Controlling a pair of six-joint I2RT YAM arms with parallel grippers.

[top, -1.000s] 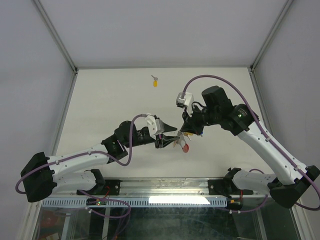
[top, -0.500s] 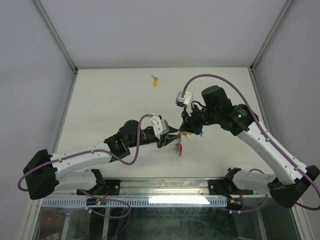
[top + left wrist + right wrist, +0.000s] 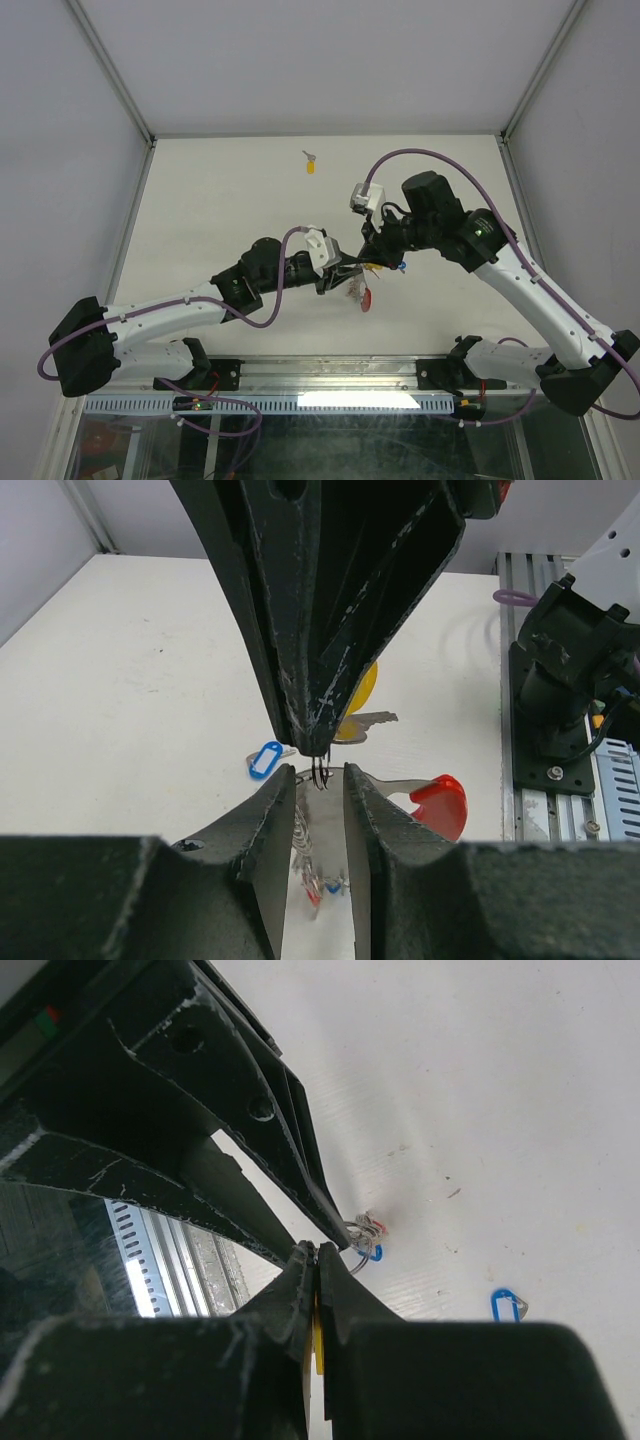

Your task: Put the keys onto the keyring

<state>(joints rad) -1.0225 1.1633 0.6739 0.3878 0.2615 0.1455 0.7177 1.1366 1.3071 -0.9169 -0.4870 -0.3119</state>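
Note:
My left gripper (image 3: 343, 272) and right gripper (image 3: 368, 262) meet tip to tip above the table's middle. In the left wrist view the left gripper (image 3: 320, 772) is nearly closed on the keyring; its wire rings (image 3: 303, 852) hang between the jaws and its red strip (image 3: 440, 802) sticks out to the right. The right gripper (image 3: 318, 1252) is shut on the keyring, with thin ring wire at its tips. A key's yellow head (image 3: 362, 692) shows behind the right fingers (image 3: 320, 660). The ring cluster (image 3: 366, 1228) hangs at the left finger's tip.
A blue-tagged key (image 3: 265, 760) lies on the white table under the grippers and also shows in the right wrist view (image 3: 508, 1305). Another yellow key (image 3: 311, 166) lies alone at the far side. Metal rails (image 3: 330, 375) run along the near edge.
My left gripper has barely moved, and its tips still meet the right gripper's tips. The red strip has swung slightly beneath it. The right arm has barely moved.

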